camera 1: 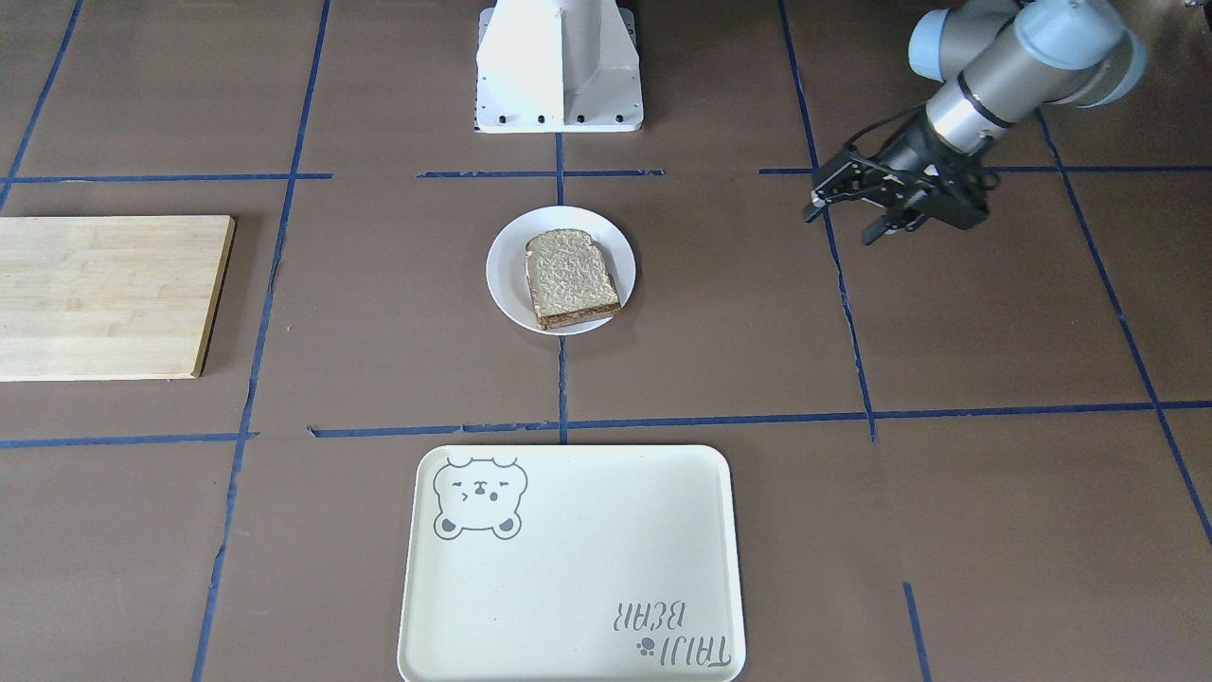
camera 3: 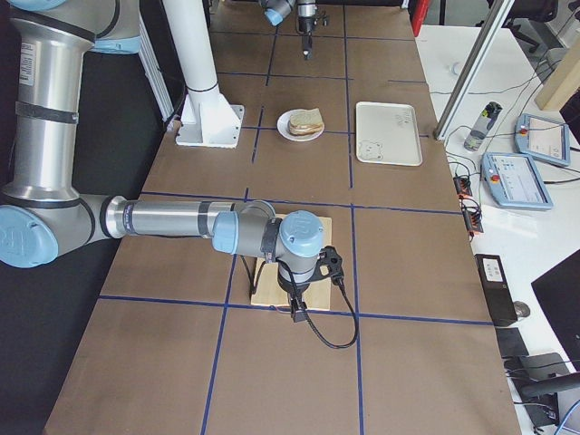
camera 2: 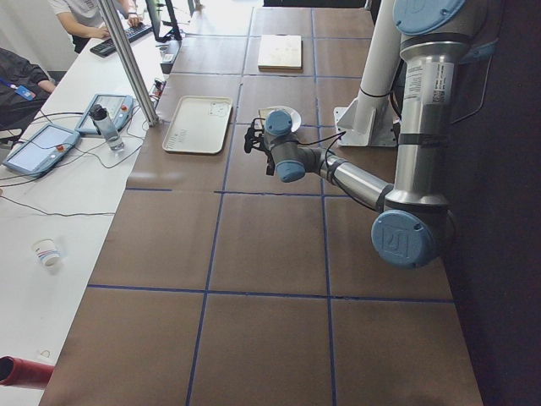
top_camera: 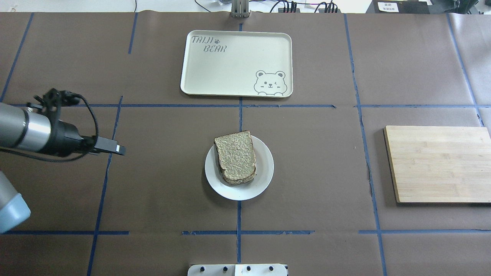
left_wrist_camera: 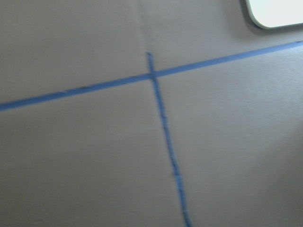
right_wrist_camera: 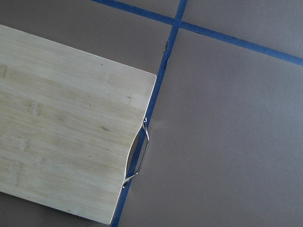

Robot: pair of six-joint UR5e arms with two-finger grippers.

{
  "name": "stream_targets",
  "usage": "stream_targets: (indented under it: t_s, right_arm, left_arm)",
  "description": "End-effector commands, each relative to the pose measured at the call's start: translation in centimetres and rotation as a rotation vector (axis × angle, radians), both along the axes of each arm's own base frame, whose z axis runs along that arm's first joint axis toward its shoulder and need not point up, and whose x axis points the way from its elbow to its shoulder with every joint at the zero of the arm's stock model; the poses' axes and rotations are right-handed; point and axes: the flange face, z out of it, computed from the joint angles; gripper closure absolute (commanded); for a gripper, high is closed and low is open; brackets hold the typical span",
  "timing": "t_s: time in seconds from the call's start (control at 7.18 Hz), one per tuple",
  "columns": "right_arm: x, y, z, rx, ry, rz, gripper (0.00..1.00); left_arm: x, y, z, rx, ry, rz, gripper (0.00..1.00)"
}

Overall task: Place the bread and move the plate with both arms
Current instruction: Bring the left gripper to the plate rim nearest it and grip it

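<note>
The bread [top_camera: 235,157] lies flat, pale face up, on the small white plate [top_camera: 264,174] at the table's centre; both also show in the front view, bread [camera 1: 569,277] and plate [camera 1: 502,275]. My left gripper [camera 1: 843,223] hovers empty over bare table well to the plate's side, with its fingers apart. From overhead it shows edge-on [top_camera: 117,148]. My right gripper [camera 3: 297,313] shows only in the exterior right view, over the near edge of the wooden board [camera 3: 285,263]. I cannot tell whether it is open or shut.
A cream bear tray [top_camera: 236,63] lies beyond the plate, and its corner [left_wrist_camera: 277,14] shows in the left wrist view. The wooden cutting board [top_camera: 439,163] with a metal handle [right_wrist_camera: 137,156] lies on the robot's right. The white pedestal base [camera 1: 559,66] stands behind the plate.
</note>
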Motion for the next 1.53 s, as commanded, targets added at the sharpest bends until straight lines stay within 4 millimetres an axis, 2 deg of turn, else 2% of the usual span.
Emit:
stream_targets:
  t_s: [0.0, 0.14, 0.28, 0.42, 0.7, 0.84, 1.11, 1.39]
  right_arm:
    - [0.0, 0.0, 0.0, 0.000, 0.000, 0.000, 0.00]
    - [0.0, 0.0, 0.0, 0.001, 0.000, -0.001, 0.00]
    - [0.0, 0.0, 0.0, 0.001, 0.000, -0.001, 0.00]
    - [0.0, 0.0, 0.1, 0.000, 0.000, -0.001, 0.00]
    - [0.0, 0.0, 0.0, 0.004, 0.003, -0.003, 0.00]
    - [0.0, 0.0, 0.0, 0.004, 0.003, -0.003, 0.00]
    - [0.0, 0.0, 0.0, 0.004, 0.003, -0.003, 0.00]
    - [0.0, 0.0, 0.0, 0.004, 0.003, -0.003, 0.00]
  left_arm:
    - [7.0, 4.3, -4.1, -0.096, 0.180, -0.136, 0.00]
    - [10.3, 5.0, -5.8, -0.139, 0.264, -0.158, 0.00]
    - [13.3, 5.8, -5.4, -0.168, 0.338, -0.199, 0.00]
    - [15.1, 6.6, -4.4, -0.175, 0.395, -0.215, 0.00]
    - [16.8, 5.8, -2.8, -0.200, 0.433, -0.248, 0.02]
    - [18.0, 5.2, -2.9, -0.215, 0.434, -0.264, 0.12]
    - [19.5, 5.0, -3.9, -0.228, 0.451, -0.261, 0.24]
    - [20.1, 5.5, -3.5, -0.231, 0.446, -0.249, 0.27]
